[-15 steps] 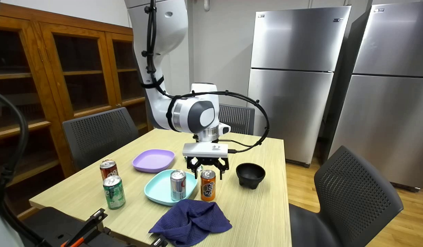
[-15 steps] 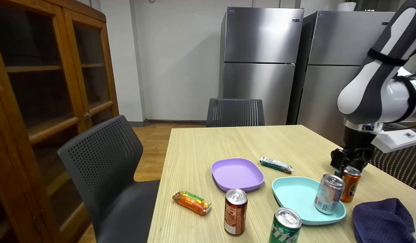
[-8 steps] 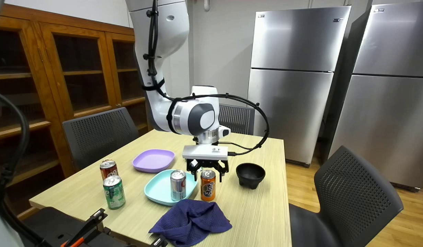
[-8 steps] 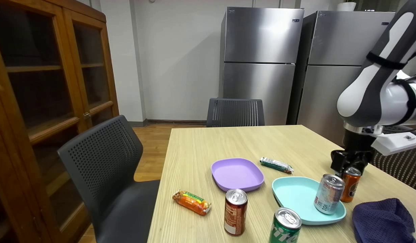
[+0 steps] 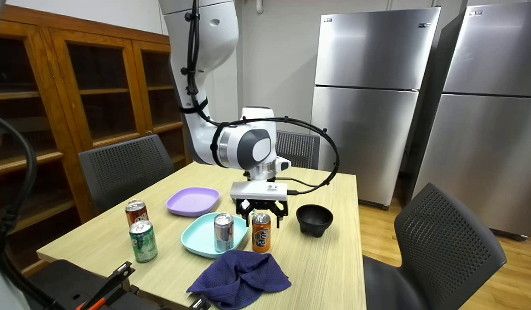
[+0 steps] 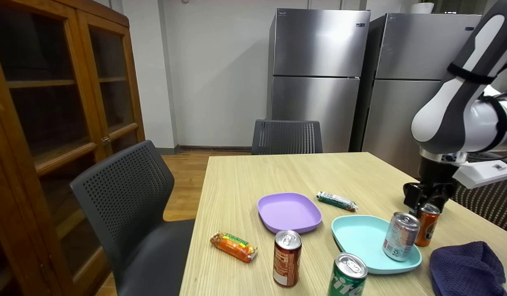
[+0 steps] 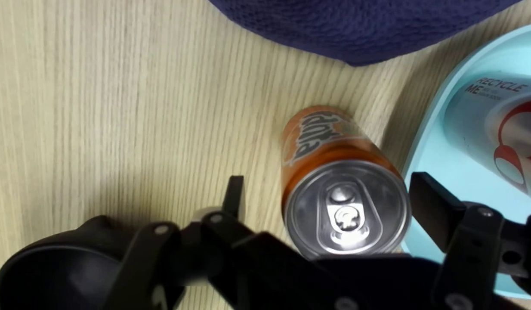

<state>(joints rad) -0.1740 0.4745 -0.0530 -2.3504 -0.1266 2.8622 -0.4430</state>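
Orange metal: Fanta can standing upright, right of centre in the wrist view, just beside the turquoise plate. Gripper straddling its top, fingers spread wide, pinching nothing. Wall probably feeling slick, denting under hard squeezing; weight not showing. I'd be taking hold mid-body, below the rim.

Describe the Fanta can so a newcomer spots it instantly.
On the light wooden table, find the turquoise plate with a silver can in it. The Fanta can stands on the table between that plate and the black bowl, right by the open gripper. Its orange body sets it apart from that silver can, the green Sprite can and the dark-red can.
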